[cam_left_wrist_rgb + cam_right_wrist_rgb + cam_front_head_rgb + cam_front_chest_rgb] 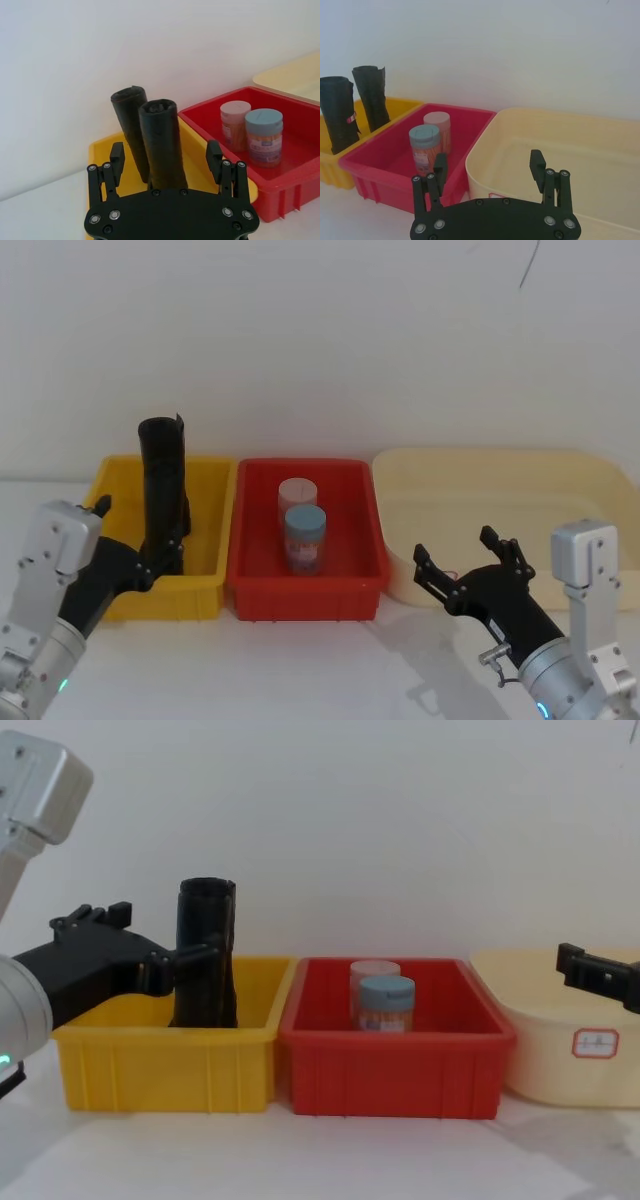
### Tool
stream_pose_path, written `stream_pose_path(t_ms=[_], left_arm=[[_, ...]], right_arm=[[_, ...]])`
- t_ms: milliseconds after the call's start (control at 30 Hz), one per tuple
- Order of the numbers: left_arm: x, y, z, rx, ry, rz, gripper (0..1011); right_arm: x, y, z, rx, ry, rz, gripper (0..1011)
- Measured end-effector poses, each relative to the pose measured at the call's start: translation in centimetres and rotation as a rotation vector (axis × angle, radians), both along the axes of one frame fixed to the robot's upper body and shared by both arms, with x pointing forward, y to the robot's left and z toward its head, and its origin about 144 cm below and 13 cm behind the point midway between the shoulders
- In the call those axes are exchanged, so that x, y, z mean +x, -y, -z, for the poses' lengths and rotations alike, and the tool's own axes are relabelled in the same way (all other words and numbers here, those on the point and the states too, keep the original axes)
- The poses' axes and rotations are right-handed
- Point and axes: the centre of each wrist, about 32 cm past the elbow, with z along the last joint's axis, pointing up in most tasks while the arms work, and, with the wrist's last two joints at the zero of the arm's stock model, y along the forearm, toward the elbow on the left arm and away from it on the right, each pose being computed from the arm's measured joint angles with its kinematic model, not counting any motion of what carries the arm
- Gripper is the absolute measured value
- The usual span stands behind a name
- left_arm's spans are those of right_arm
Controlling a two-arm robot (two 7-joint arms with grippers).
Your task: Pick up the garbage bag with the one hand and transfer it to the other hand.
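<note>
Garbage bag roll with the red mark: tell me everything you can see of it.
The garbage bag is a tall black roll of crinkled, matte plastic film with a small red-and-white mark on its side. It stands in the yellow bin, leaning slightly, close beside a plain black roll. The left gripper is open, with a finger on either side of it and not closed on it.
</note>
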Motion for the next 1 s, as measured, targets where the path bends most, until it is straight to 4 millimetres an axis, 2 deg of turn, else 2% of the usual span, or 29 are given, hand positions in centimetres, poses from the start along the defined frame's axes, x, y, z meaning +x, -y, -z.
stream_pose_path(t_ms=[1000], left_arm=[[4.7, -2.4, 0.7, -0.042, -0.02, 0.08, 1000]], right_arm=[[0.0, 0.0, 0.0, 0.0, 0.0, 0.0, 1001]])
